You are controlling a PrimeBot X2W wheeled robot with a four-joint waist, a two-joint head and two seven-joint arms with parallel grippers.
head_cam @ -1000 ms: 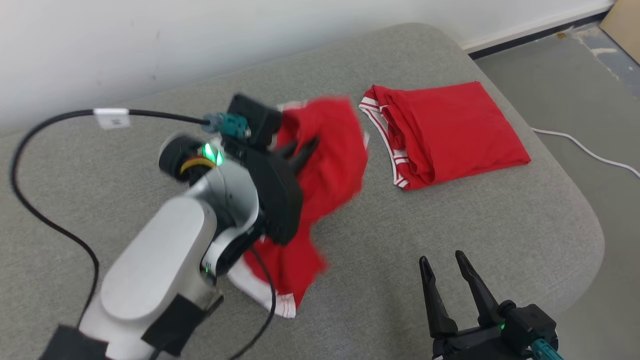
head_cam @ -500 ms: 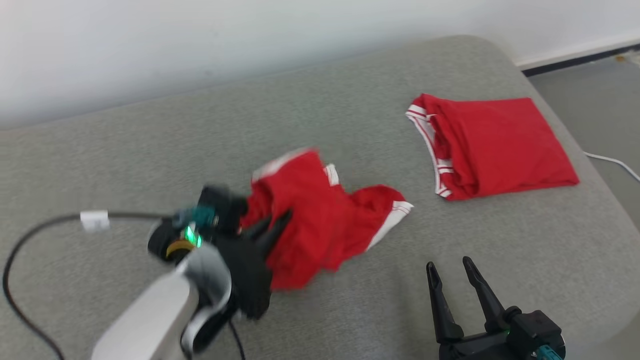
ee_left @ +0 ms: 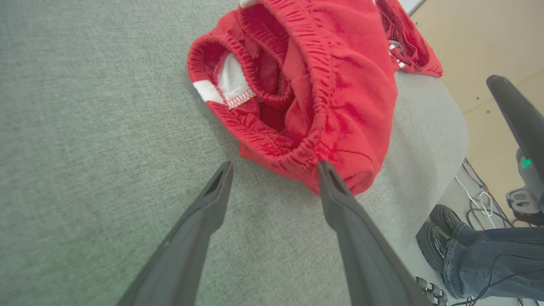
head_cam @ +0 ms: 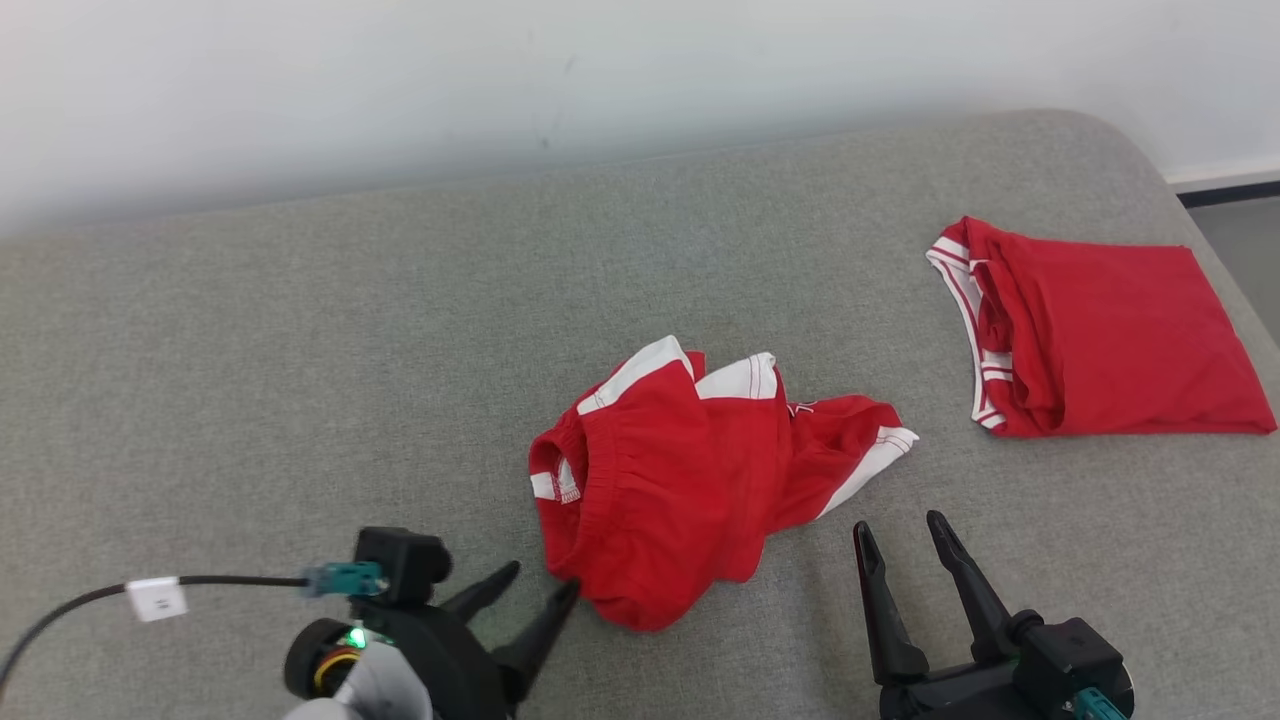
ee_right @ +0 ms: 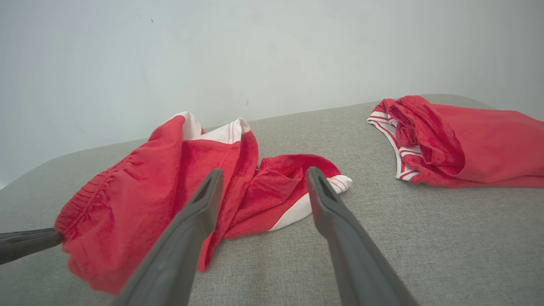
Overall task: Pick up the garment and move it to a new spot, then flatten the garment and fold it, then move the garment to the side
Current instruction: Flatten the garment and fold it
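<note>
Red shorts with white trim (head_cam: 690,470) lie crumpled in the middle of the grey cushion (head_cam: 300,350), elastic waistband toward the near left. My left gripper (head_cam: 540,585) is open at the lower left, its right fingertip at the waistband's edge; in the left wrist view the waistband (ee_left: 297,97) sits just past the open left gripper (ee_left: 274,168). My right gripper (head_cam: 893,523) stands open at the lower right, apart from the cloth. In the right wrist view the shorts (ee_right: 182,187) lie beyond the open right gripper (ee_right: 261,174).
A folded red garment with white striped trim (head_cam: 1090,340) (ee_right: 467,140) rests at the cushion's far right. A white wall runs behind. In the left wrist view a person's dark shoes (ee_left: 437,233) and cables show on the floor past the cushion's edge.
The camera has swung left. My left gripper let go of the shorts, which dropped onto the cushion, and the arm pulled back toward the near left. The right gripper shifted a little, still open.
</note>
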